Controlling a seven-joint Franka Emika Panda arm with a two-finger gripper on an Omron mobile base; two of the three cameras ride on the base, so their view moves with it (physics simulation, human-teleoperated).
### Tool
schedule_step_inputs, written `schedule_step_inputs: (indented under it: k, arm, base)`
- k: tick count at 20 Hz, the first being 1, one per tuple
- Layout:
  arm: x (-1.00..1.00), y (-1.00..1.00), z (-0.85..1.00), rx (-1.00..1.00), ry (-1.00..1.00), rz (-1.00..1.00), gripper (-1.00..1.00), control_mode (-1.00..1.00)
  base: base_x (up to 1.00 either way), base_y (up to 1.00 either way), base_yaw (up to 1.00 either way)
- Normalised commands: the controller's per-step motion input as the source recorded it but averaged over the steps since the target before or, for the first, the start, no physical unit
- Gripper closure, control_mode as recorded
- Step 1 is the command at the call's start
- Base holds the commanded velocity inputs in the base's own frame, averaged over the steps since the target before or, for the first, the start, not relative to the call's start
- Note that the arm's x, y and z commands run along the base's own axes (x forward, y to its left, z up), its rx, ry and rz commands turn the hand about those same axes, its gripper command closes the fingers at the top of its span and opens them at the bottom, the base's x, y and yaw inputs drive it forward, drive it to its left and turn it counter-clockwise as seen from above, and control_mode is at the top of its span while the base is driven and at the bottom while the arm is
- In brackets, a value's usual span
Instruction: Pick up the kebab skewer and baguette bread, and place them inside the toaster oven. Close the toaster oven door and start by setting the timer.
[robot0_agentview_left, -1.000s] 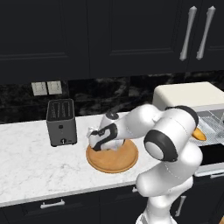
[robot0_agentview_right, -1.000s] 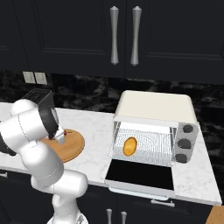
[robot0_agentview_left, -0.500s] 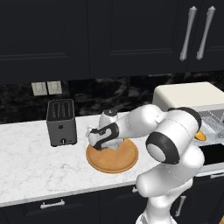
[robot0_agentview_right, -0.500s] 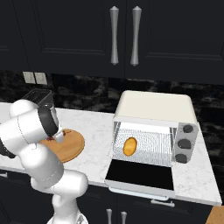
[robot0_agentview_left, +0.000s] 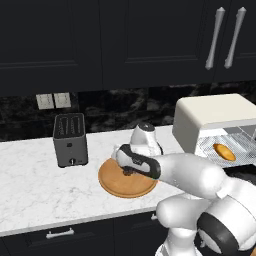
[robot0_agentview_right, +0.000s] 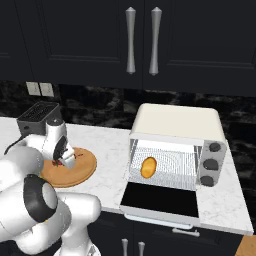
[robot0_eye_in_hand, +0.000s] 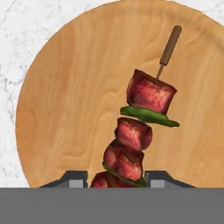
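The kebab skewer, red-brown chunks with green slices on a thin stick, lies over the round wooden board. Its lower end sits between my fingertips, and the gripper is shut on it. In the base views the gripper is low over the board. I cannot tell whether the skewer is off the wood. The baguette bread rests on the wire rack inside the toaster oven. The toaster oven door hangs open, folded flat toward the front.
A dark grey slot toaster stands on the marble counter left of the board. Three round knobs line the oven's right side. Dark cabinets hang above.
The arm's elbow has swung down, with the gripper still low over the board. The baguette and the open oven door have not moved.
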Motion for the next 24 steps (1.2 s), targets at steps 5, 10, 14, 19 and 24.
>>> schedule_step_inputs:
  k: [5, 10, 14, 19, 24]
  arm:
    - [-0.99, -0.72, 0.67, 0.01, 0.0, 0.2, 1.0, -1.0]
    - [-0.58, -0.85, 0.66, 0.0, 0.0, 0.21, 1.0, -1.0]
    - [-0.31, -1.0, 0.58, -0.07, 0.0, 0.14, 1.0, -1.0]
    - [-0.05, -1.0, 0.56, -0.11, 0.0, 0.12, 1.0, -1.0]
    - [-0.07, -1.0, 0.19, -0.16, -0.01, 0.12, 1.0, -1.0]
  base:
    - [0.0, 0.0, 0.0]
    - [0.0, 0.0, 0.0]
    - [0.0, 0.0, 0.0]
    - [0.0, 0.0, 0.0]
    - [0.0, 0.0, 0.0]
